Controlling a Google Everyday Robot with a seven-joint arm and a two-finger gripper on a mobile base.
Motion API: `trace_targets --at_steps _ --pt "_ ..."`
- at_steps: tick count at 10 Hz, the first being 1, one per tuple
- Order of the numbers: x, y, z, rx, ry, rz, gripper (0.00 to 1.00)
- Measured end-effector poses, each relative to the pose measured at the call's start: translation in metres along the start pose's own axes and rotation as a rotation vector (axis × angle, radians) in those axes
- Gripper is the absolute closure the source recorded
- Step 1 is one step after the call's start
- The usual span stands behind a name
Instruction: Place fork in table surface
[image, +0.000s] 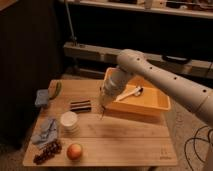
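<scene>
Over the table surface (125, 137), the hand (103, 106) grips the fork (102, 114).

My gripper (103, 106) hangs pale grey-white over the table surface (120, 137), just in front of the yellow-orange bin (150, 104). The slats under me are light brown — a warm, bamboo-like wood with fine lines running lengthwise. Below my fingers a thin silvery fork (102, 115) points down. A cream spoon-like utensil (131, 93) lies in the bin. To the left sits a white cup (69, 120), a dark brown-and-pale striped bar (80, 105), a crumpled blue-grey cloth (45, 131), dark purple grapes (46, 151) — and an orange-red apple (74, 150).
</scene>
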Motion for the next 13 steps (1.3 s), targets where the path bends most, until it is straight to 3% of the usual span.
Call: trace_targets --at_steps 3,5,8,10,13 --pt "-0.003 0.016 -0.007 0.000 -0.021 0.013 1.00" --pt "-0.005 0.041 0.002 -0.007 -0.045 0.038 1.00" --pt "-0.010 0.084 0.057 -0.012 -0.105 0.043 1.00" --pt "-0.019 0.108 0.093 0.023 -0.147 0.023 1.00" --pt "-0.028 0.123 0.116 0.064 -0.153 -0.017 1.00"
